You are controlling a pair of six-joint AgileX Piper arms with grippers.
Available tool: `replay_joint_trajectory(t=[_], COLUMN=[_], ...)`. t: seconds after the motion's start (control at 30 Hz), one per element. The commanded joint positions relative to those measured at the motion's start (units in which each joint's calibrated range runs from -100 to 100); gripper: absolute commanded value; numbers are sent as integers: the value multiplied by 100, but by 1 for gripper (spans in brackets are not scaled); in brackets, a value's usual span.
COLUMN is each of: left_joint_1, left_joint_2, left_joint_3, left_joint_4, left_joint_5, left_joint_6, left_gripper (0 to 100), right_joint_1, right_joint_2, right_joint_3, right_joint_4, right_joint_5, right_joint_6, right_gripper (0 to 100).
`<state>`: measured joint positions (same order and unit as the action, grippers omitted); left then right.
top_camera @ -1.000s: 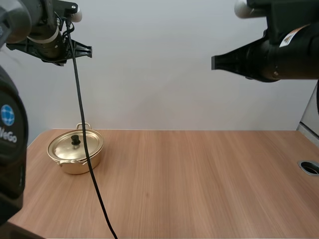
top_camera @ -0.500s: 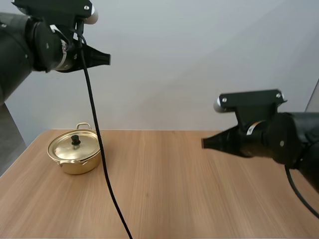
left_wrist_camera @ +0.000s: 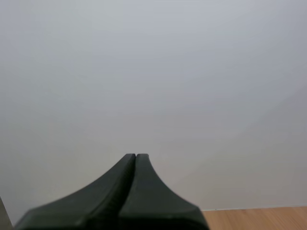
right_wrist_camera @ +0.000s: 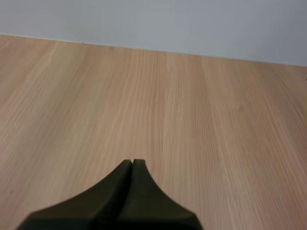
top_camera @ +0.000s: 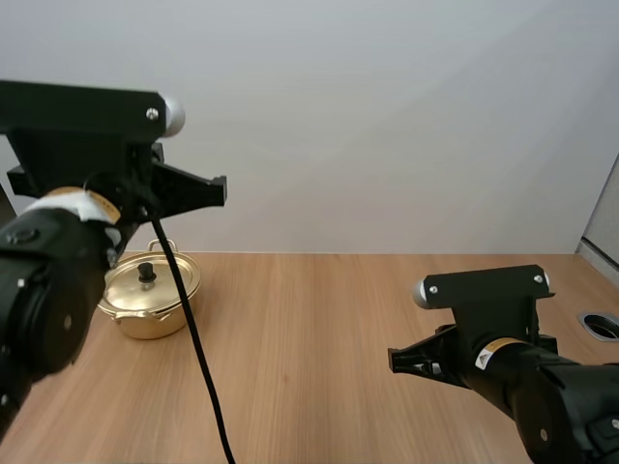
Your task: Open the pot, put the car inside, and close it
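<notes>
**Gold metal pot lidded at far left, both grippers empty and well clear of it**

Nearest, the right gripper (top_camera: 392,361) hangs low over the wood table (top_camera: 319,329) on the right side, fingers pressed together on nothing, bare wood ahead of it. The left gripper (top_camera: 222,188) is higher, at the left side, fingers also together and empty, aimed at the wall. Farther back, the pot (top_camera: 152,307) sits upright near the table's far-left corner, well apart from both. Its lid (top_camera: 131,283) is seated flat and the black knob (top_camera: 147,274) is centred. It looks like thin metal: probably light, stiff, with slick walls. The best hold is a pinch on the knob, a small target. A loop handle (top_camera: 161,243) sticks out at the back rim. The contents are hidden under the lid.
</notes>
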<state>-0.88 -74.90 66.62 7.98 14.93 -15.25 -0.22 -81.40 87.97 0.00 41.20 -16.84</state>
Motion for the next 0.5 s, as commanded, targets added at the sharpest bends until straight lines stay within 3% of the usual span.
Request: replay_joint_trajectory(t=[0.0,0.23,0.47], left_joint_1=[-4,-4,-4], left_joint_2=[-1089,-1833,-2250], left_joint_3=[2611,3338,3338], left_joint_4=[4,-161,-182], left_joint_5=[-400,-402,52], left_joint_6=[1,1,-106], left_gripper=[0,0,0], right_joint_1=[4,4,4], right_joint_2=[-50,-371,-853], right_joint_3=[210,652,1058], right_joint_4=[90,139,139], right_joint_5=[-869,-1165,-1392], right_joint_6=[1,1,1], right_gripper=[0,0,0])
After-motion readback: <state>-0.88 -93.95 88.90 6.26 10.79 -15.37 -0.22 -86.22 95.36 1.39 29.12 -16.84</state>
